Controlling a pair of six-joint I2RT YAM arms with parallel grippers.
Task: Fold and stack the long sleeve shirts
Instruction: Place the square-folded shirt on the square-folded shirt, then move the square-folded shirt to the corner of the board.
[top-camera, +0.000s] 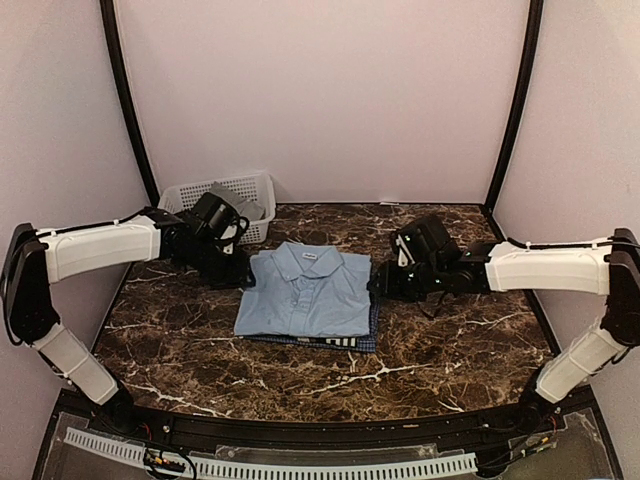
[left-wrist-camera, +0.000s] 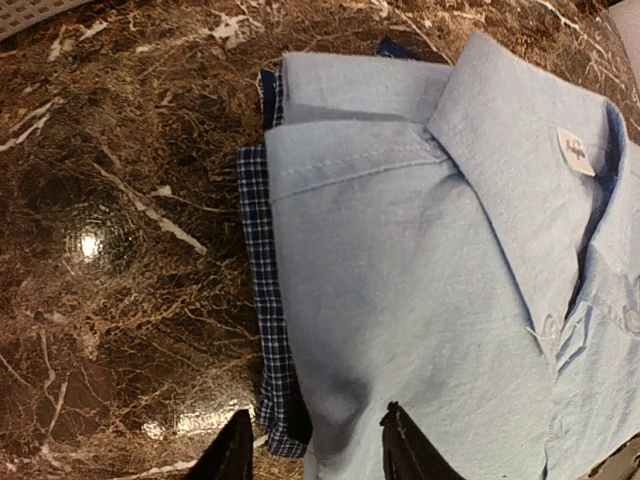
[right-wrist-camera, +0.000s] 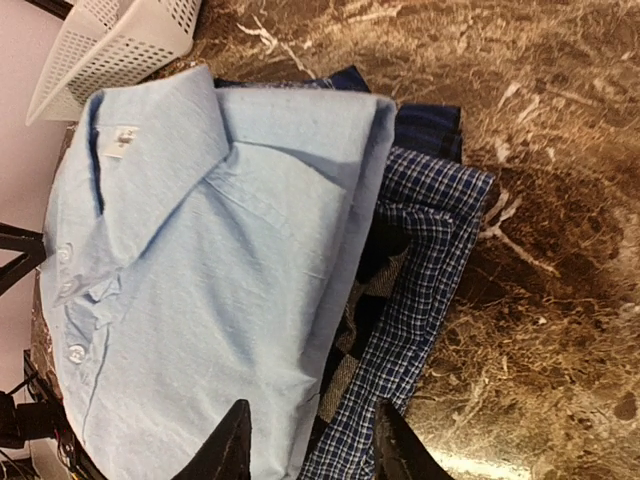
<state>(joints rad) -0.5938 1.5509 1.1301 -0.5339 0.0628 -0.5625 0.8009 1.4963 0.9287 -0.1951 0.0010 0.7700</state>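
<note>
Left gripper (left-wrist-camera: 318, 412) cropped; blue shirt (left-wrist-camera: 430, 300) covers checked shirts (left-wrist-camera: 262, 290).

Looks down on a folded light blue shirt (left-wrist-camera: 430, 300) lying on a dark marble surface (left-wrist-camera: 110, 250). Shows a dark blue checked shirt (left-wrist-camera: 262, 290) beneath, peeking out along its left edge. Catches a white basket (left-wrist-camera: 40, 12) corner well up-left of it. Finds the left hand (left-wrist-camera: 315, 455) parted, fingertips (left-wrist-camera: 235, 455) straddling that left edge.
</note>
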